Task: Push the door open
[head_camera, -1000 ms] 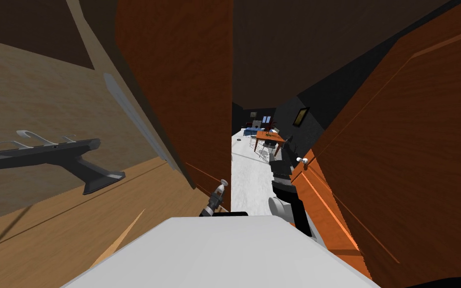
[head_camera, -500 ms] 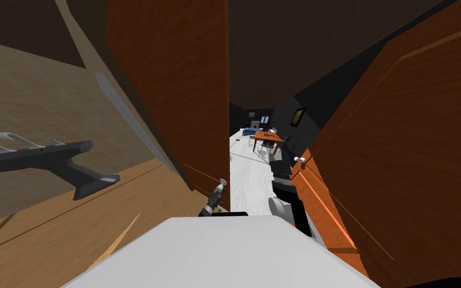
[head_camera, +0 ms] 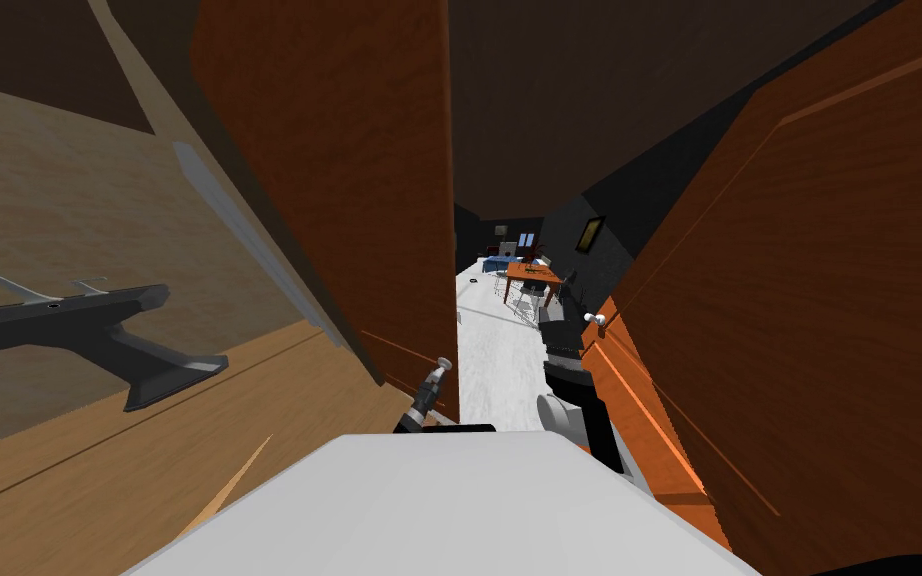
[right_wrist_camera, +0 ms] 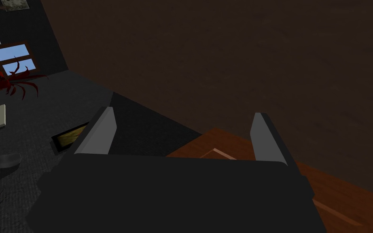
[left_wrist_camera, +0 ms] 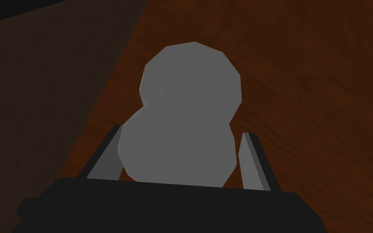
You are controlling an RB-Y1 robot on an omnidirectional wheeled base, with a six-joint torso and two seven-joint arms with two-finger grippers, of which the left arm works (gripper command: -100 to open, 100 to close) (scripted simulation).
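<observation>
Left gripper [left_wrist_camera: 181, 131]: fingers apart, straddling the grey knob [left_wrist_camera: 189, 77]. One finger [left_wrist_camera: 105, 159] looks to touch it and the other shows a gap, so not clamped. The knob is on the brown door [head_camera: 349, 180], low centre in the head view. The door is ajar, with its edge toward me. Through the gap I see white floor [head_camera: 494, 350] and a table [head_camera: 532, 271] farther in. Right gripper [right_wrist_camera: 183, 117]: fingers apart, holding nothing. That arm is up in the gap, near the second door [head_camera: 829, 300] on the right and its small knob [head_camera: 599, 318].
</observation>
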